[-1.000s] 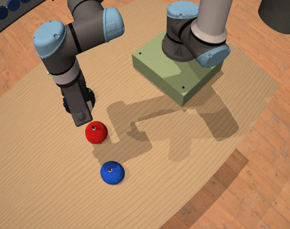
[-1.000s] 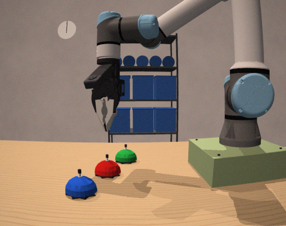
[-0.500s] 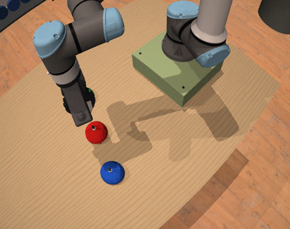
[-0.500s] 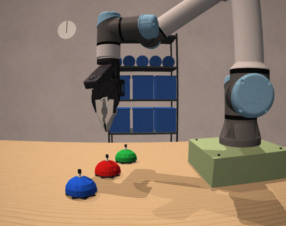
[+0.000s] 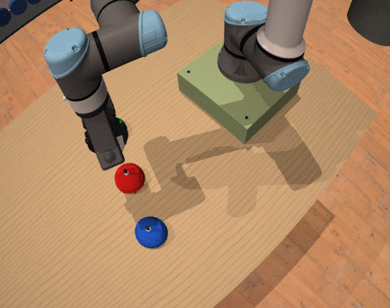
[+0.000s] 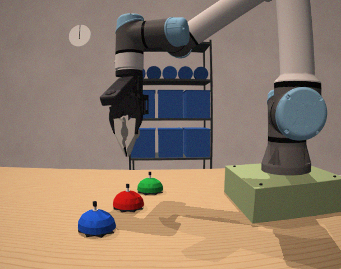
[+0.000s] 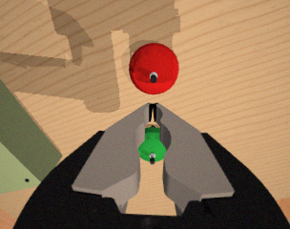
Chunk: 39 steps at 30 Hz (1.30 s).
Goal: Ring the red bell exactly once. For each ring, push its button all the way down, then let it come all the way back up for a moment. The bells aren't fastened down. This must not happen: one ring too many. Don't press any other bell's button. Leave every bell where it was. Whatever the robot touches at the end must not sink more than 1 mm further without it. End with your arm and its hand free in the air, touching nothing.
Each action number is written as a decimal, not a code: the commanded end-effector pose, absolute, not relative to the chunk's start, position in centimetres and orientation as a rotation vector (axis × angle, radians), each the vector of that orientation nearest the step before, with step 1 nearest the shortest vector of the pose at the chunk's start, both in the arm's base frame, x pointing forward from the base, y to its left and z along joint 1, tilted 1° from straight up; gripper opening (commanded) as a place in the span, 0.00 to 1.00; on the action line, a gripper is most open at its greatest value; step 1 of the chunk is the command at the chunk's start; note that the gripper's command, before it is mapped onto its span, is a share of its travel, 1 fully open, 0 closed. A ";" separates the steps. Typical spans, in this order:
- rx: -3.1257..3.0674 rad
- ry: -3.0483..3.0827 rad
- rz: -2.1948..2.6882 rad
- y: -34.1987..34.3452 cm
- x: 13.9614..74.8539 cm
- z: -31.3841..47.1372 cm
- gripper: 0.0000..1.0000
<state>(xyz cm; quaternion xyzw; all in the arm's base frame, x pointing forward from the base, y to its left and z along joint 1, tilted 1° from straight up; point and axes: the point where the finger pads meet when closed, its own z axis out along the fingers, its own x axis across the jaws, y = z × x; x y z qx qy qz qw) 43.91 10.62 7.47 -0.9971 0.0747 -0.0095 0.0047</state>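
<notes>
The red bell sits on the wooden table between a blue bell and a green bell. It also shows in the side view and the wrist view, with its small black button standing up. My gripper is shut and empty. It hangs well above the table, over the gap between the green and red bells. In the overhead view the gripper body hides most of the green bell. In the wrist view the green bell shows through the gap behind the closed fingertips.
The arm's green base block stands at the right rear of the table. The blue bell is nearest the front. A shelf with blue boxes stands behind the table.
</notes>
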 end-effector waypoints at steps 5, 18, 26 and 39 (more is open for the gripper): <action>-3.123 0.234 -0.031 10.6 43.9 7.5 0.00; -3.121 0.234 -0.027 10.6 43.8 6.7 0.00; -3.121 0.233 -0.027 10.7 43.7 5.6 0.00; -3.121 0.232 -0.027 10.9 43.7 3.4 0.00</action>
